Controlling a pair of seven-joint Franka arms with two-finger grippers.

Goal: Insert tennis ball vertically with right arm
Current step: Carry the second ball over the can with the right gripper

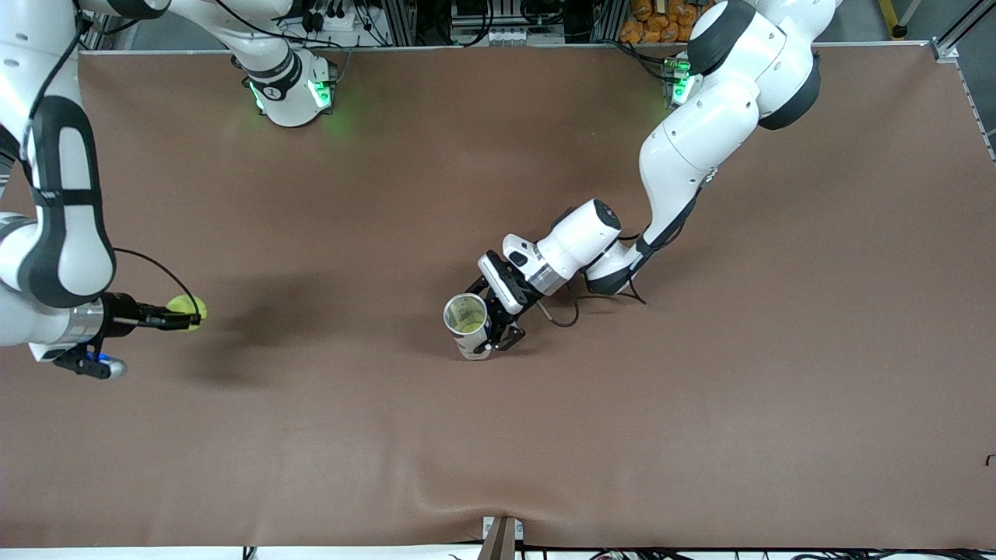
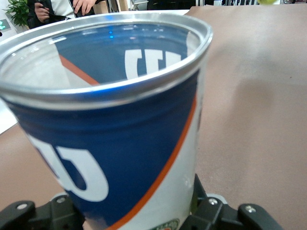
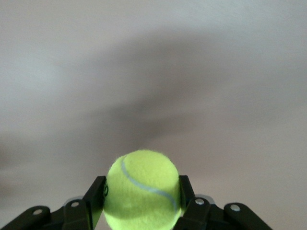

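The right gripper (image 1: 189, 315) grasps the tennis ball (image 1: 187, 313), well apart from the upright ball can (image 1: 469, 325) clamped by the left gripper (image 1: 498, 327); carrying and insertion remain.

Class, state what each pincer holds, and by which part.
Right pincer: tennis ball, gripped across its sides. Left pincer: open can, gripped low on its wall.
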